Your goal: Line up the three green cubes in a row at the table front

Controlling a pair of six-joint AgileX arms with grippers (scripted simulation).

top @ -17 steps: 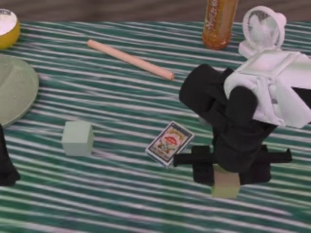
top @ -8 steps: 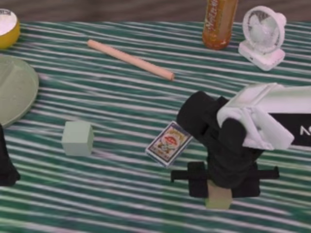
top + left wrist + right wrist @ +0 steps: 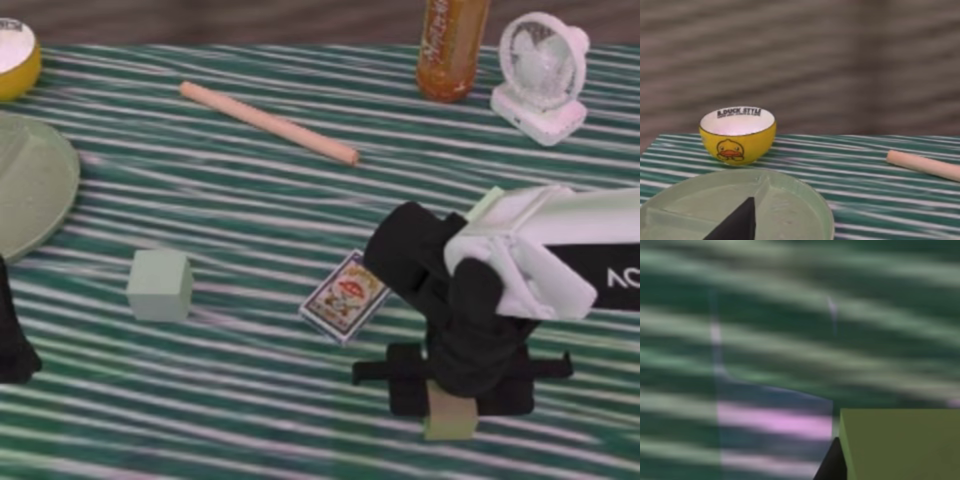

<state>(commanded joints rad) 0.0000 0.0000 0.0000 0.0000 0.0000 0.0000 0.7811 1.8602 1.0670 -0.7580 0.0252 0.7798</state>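
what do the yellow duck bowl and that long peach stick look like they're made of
The yellow bowl: probably glazed ceramic, given its smooth glossy wall, white inside and printed duck. The peach stick: looks like unfinished wood or matte plastic, an even, dull, plain cylinder; no grain shows, so it stays open.

Around our right gripper point(image 3: 450, 385), which holds the small olive-green cube point(image 3: 450, 417), the table point(image 3: 250, 400) front lies bare leftward. A card box point(image 3: 345, 296) sits just up-left, and the medium mint cube point(image 3: 159, 284) stands well apart.
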